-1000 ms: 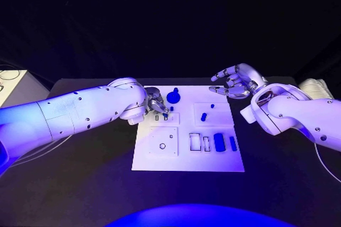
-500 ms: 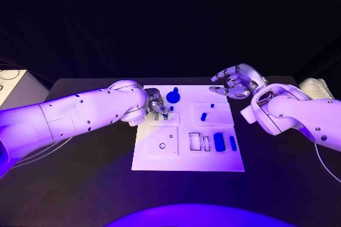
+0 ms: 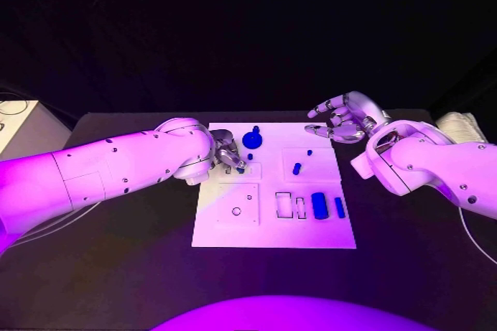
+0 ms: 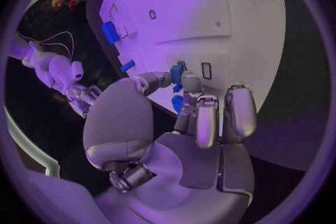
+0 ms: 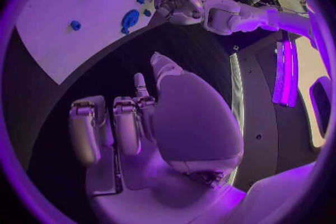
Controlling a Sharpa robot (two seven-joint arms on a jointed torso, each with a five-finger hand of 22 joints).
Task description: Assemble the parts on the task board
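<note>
Your left silver many-fingered hand [image 3: 228, 159] rests over the far-left part of the white rectangular task board [image 3: 274, 234], its thumb and a fingertip pinching a small blue block-shaped part [image 4: 176, 73] just beside a small rectangular slot [image 4: 206, 70] in the board's surface; compared with the two earlier head views, this hand has scarcely moved, staying at the same spot on the board while the part sits low between the fingertips; you may read this as a slow seating step, the part near its slot but, as far as the views allow, not yet confirmed as pushed home. Your right silver many-fingered hand [image 3: 342, 119] hovers above the far-right corner of the board, fingers loosely curled and apart, holding nothing, its place unchanged across the three moments. The other parts lie as before: a round blue knob-like part [image 3: 253, 138] near the far edge; a short blue peg [image 3: 297, 169] on the right raised panel; a thick blue cylinder [image 3: 319, 205] and a slim blue bar [image 3: 340, 207] beside the open rectangular recesses [image 3: 284, 205] nearer you; these remain unassembled on the white task board, so the greater share of the task appears outstanding.
</note>
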